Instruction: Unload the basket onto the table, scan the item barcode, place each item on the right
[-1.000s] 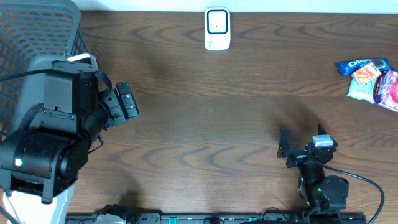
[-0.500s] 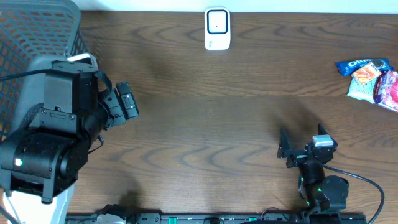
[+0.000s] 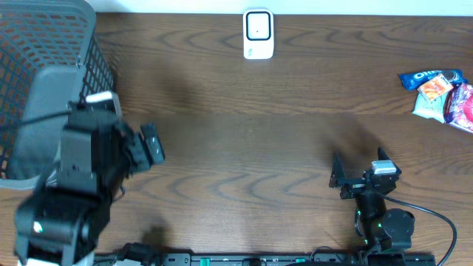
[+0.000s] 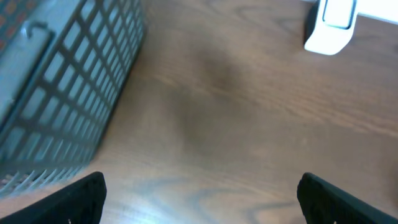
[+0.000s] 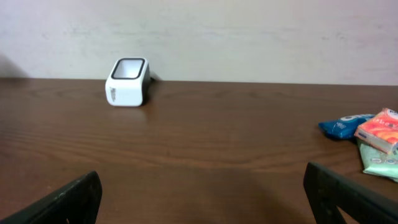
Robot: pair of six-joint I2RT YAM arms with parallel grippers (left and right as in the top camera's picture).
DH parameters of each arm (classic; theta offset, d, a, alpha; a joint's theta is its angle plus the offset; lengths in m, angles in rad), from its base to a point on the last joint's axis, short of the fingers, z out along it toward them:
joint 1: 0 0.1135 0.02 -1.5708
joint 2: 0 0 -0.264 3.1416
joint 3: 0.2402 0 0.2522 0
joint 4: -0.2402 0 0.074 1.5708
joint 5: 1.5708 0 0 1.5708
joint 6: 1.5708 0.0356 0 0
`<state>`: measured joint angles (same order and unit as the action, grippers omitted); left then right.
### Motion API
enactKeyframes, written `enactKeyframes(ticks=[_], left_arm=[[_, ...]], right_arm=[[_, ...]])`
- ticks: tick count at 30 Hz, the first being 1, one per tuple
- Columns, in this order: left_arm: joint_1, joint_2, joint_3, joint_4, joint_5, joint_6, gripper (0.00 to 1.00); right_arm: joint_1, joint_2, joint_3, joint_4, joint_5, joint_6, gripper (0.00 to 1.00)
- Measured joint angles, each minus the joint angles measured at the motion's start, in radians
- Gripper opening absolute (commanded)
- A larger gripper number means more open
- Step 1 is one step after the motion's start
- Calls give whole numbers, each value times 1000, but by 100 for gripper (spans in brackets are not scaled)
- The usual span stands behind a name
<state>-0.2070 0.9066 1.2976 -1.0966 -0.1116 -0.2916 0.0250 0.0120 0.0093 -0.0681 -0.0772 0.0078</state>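
Observation:
The items are a small heap of snack packets (image 3: 441,92) at the table's far right: a blue packet (image 5: 342,124), an orange one (image 5: 380,129) and a pale green one (image 5: 378,163). The white barcode scanner (image 3: 258,34) stands at the back centre; it also shows as the scanner (image 5: 127,82) in the right wrist view and the scanner (image 4: 333,25) in the left wrist view. My left gripper (image 3: 145,146) hovers open at the left, beside the basket, with nothing between its fingers. My right gripper (image 3: 360,170) rests open near the front right, well short of the packets.
A grey mesh basket (image 3: 44,52) fills the back left corner, and its wall (image 4: 62,93) runs close along the left of my left gripper. A pale wall (image 5: 249,31) stands behind the table's back edge. Dark wood table (image 3: 259,133) lies between the arms.
My left arm has drawn back toward the table's front edge, its gripper shifting a little nearer with it. The right arm, scanner and packets have not moved.

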Motion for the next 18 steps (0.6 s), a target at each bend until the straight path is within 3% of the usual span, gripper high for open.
enactKeyframes(ticks=[7,14,18], left_arm=[[80,-309,-467,440,167,205,98],[121,-653,-714,512,211,262,98],[130,-732,-820,685,209,274,98]], right_arm=[[0,-1,0,0,2,0,99],[0,-1,0,-1,3,0,99],[0,-1,0,-1,3,0,99]])
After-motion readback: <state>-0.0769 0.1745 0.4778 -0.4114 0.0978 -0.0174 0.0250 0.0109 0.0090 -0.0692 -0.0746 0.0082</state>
